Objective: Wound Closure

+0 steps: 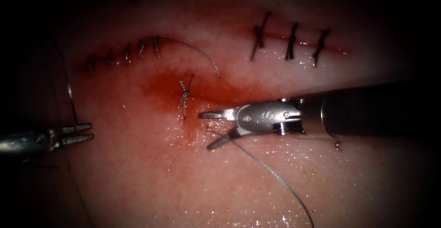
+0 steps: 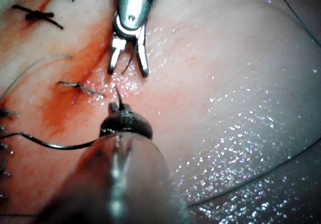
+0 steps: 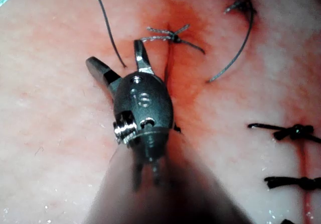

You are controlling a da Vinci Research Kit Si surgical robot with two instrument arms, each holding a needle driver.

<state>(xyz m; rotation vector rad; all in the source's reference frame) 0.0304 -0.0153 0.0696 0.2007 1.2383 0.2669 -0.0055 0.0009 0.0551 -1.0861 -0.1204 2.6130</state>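
A knotted stitch (image 1: 184, 94) (image 2: 80, 87) (image 3: 168, 34) sits in the tissue at the middle cut, ringed by red fluid (image 1: 158, 86). Just right of it my right tool (image 1: 206, 130) (image 2: 128, 69) (image 3: 114, 53) hovers with jaws wide open. A grey thread (image 1: 271, 170) (image 3: 108, 28) runs from between them to the lower right, but they hold nothing. Far left of the cut, my left tool (image 1: 90, 132) (image 2: 120, 106) has its jaws shut on a thin dark strand (image 1: 70, 92) (image 2: 55, 144) that curves upward. I cannot tell whether that strand is thread or needle.
Three dark stitches (image 1: 291, 39) close a cut at the upper right. A row of several small stitches (image 1: 126, 53) closes another at the upper left, with a loose thread tail (image 1: 202, 53) (image 3: 241, 48) curling off its right end. The tissue surface is wet.
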